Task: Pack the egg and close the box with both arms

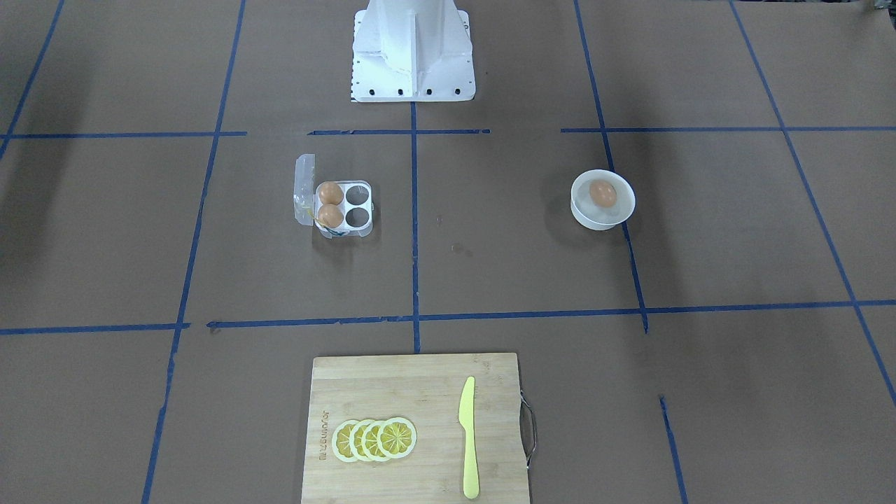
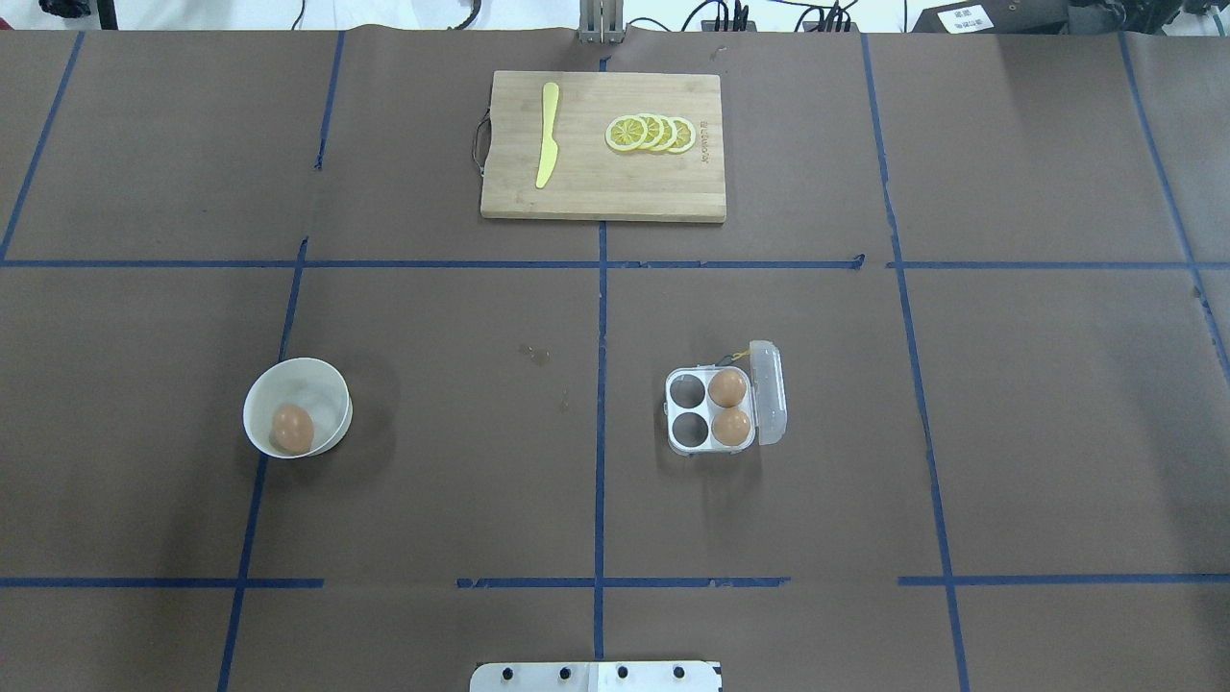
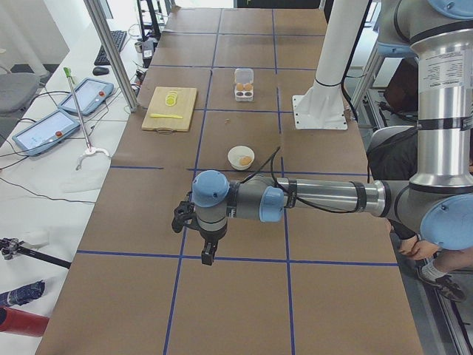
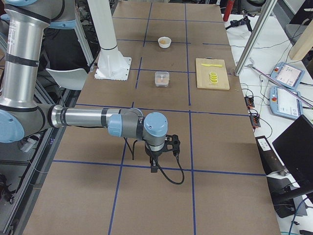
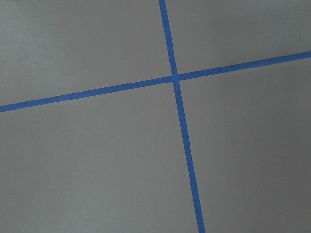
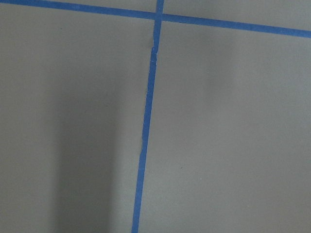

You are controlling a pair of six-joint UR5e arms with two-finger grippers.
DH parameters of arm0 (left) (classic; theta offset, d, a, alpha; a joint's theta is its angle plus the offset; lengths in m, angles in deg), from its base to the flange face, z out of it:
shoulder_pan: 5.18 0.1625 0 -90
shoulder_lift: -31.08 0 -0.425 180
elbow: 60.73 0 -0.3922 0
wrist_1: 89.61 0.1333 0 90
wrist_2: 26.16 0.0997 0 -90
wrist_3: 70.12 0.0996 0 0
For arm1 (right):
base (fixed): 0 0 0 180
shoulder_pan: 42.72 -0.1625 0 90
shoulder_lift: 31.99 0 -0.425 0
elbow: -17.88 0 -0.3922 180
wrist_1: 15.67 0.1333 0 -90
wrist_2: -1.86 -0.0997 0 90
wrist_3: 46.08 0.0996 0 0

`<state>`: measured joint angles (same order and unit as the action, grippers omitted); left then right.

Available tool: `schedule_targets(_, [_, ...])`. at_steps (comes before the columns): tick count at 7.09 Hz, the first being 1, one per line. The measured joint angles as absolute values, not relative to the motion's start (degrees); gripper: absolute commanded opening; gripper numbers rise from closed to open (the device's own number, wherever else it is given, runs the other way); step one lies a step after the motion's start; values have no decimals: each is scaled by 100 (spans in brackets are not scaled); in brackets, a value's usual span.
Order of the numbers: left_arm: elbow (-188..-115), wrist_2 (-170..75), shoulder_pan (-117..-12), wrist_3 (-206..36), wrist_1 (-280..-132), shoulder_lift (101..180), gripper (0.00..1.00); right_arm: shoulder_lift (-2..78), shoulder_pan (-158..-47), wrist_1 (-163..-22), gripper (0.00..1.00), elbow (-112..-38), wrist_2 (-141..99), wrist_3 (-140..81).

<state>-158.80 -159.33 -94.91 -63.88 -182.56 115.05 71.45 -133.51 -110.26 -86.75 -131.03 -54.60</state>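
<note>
The egg (image 1: pixel 603 193) lies in a round white bowl (image 1: pixel 595 218), also seen in the overhead view (image 2: pixel 292 428). The box (image 1: pixel 358 217) is a clear carton, open, with its lid (image 2: pixel 769 394) folded back. Two like eggs fill the two cups next to the lid, and the other two cups are empty (image 2: pixel 688 389). My left gripper (image 3: pixel 209 255) hangs high over bare table, far from the bowl. My right gripper (image 4: pixel 153 168) hangs high over bare table, far from the box. Both show only in the side views, so I cannot tell whether they are open or shut.
A wooden cutting board (image 2: pixel 596 183) lies at the far middle edge with a yellow knife (image 2: pixel 548 144) and lemon slices (image 2: pixel 651 133) on it. The white base pedestal (image 1: pixel 411 56) stands at the robot's side. Blue tape lines cross the brown table.
</note>
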Motion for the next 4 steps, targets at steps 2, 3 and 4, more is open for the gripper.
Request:
schedule_targets(2, [-15886,-15952,-9494,-6386,-18271,11509,100,7142,-13349,-11018,100,-8721,-13103,-5464])
schedule_targets(3, [-15934,-15951,-9494,-6374,-18279,11523,100,7126,-13340,-11016,100,-8788,-13103,-5453])
schedule_targets(4, [-15960,-15934,-9485,-6362,-18323,11551,100,7103,-13332,-11015,100,-8860,-13103,-5429])
